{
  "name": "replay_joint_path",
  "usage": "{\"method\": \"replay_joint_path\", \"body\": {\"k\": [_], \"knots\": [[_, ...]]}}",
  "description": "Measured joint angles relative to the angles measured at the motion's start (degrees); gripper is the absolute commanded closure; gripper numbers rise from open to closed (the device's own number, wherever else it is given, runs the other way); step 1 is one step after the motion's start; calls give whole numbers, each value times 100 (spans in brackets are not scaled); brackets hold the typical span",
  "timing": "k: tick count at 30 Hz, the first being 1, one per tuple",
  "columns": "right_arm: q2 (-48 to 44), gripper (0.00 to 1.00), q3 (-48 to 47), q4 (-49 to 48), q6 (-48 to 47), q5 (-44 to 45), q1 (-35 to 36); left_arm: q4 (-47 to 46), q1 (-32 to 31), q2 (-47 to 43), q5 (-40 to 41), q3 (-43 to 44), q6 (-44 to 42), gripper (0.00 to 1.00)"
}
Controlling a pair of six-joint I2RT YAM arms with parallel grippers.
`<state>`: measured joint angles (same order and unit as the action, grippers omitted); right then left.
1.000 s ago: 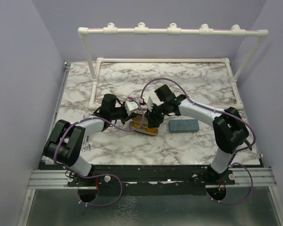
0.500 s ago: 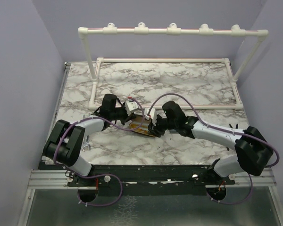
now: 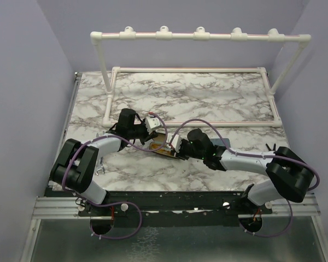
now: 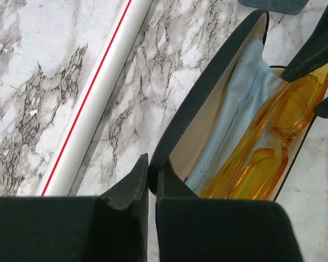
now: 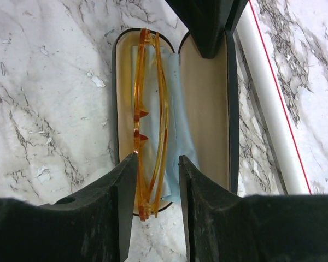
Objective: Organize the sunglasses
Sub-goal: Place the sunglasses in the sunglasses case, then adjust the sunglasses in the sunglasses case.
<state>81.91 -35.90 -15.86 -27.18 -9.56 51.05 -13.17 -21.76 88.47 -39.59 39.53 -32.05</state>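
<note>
A black oval case [image 3: 165,147] lies open mid-table, lined in cream with a light blue cloth [image 4: 235,117]. The yellow-orange sunglasses [image 5: 153,93] rest folded inside it on the cloth, one end sticking out over the rim. My left gripper [image 4: 152,164] is shut on the edge of the case's lid [image 4: 208,93]. My right gripper [image 5: 157,158] straddles the near end of the sunglasses. Its left finger touches the frame, a gap shows at the right finger, so it is open. In the top view the right gripper [image 3: 178,148] sits at the case's right end.
A white pipe [image 4: 93,103] with a red line runs along the table just beyond the case, part of the white pipe rack [image 3: 199,36] at the back. A grey-blue case [image 4: 273,4] lies to the right, mostly under my right forearm.
My right arm has swung lower and nearer, now lying over the grey-blue case. Its jaws have narrowed around the sunglasses. The left arm has not moved.
</note>
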Motion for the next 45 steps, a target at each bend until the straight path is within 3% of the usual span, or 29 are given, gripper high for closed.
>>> {"method": "replay_joint_path", "body": {"k": [28, 36, 45], "knots": [[-72, 60, -57, 278, -461, -33, 234, 22, -2, 0, 0, 11, -15, 100], [17, 55, -55, 57, -376, 87, 295, 42, -2, 0, 0, 22, -17, 100], [17, 55, 107, -162, 28, 358, 511, 63, -2, 0, 0, 31, -26, 100]]}}
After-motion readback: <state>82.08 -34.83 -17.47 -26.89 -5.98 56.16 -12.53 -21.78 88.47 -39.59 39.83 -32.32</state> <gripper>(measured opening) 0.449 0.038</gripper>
